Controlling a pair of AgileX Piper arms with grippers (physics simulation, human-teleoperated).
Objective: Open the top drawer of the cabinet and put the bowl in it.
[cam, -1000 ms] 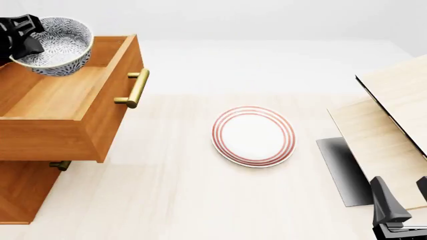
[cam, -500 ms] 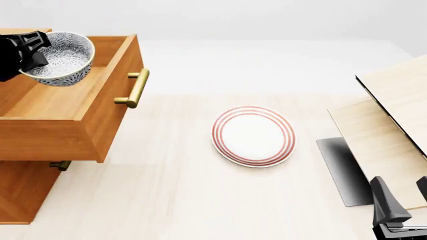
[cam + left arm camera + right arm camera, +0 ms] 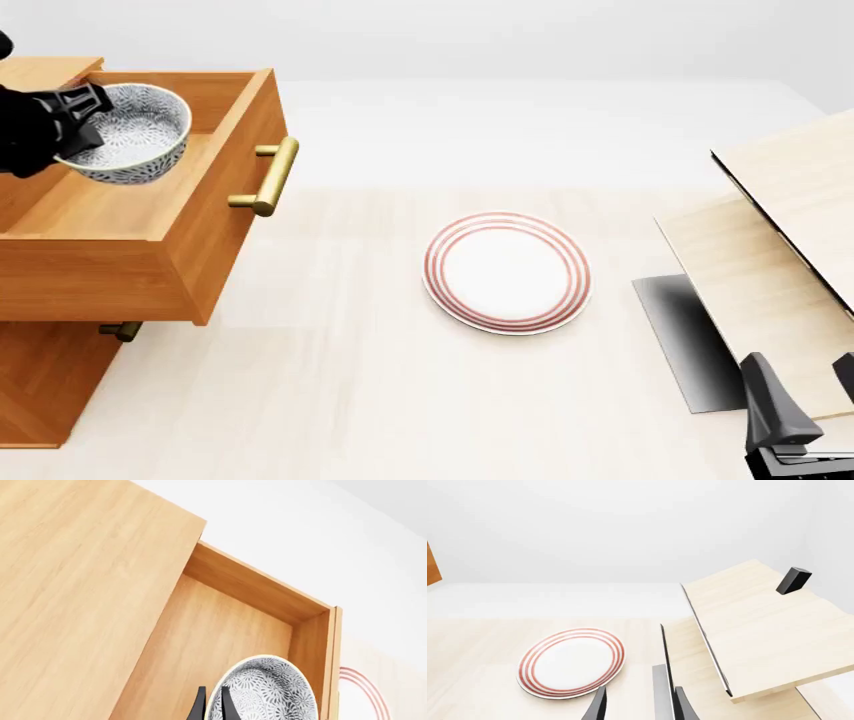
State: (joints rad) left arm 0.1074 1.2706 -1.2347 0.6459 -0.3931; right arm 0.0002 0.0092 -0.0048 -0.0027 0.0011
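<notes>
The bowl (image 3: 130,133) is held by its rim in the left gripper (image 3: 83,118) over the open drawer (image 3: 120,205). It should be lowered level to the drawer floor before release. The right gripper (image 3: 639,707) is parked, slightly parted.

I see a smooth orange-brown wooden drawer (image 3: 160,240) with a shiny brass bar handle (image 3: 271,177), and a glossy speckled white-and-blue bowl (image 3: 138,133).

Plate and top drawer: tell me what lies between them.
Front view: only bare table lies between the plate and the top drawer; its brass handle faces the plate.

A bare simulated tabletop scene: pale wooden table (image 3: 334,400), blank white backdrop, flat rendered surfaces.
</notes>
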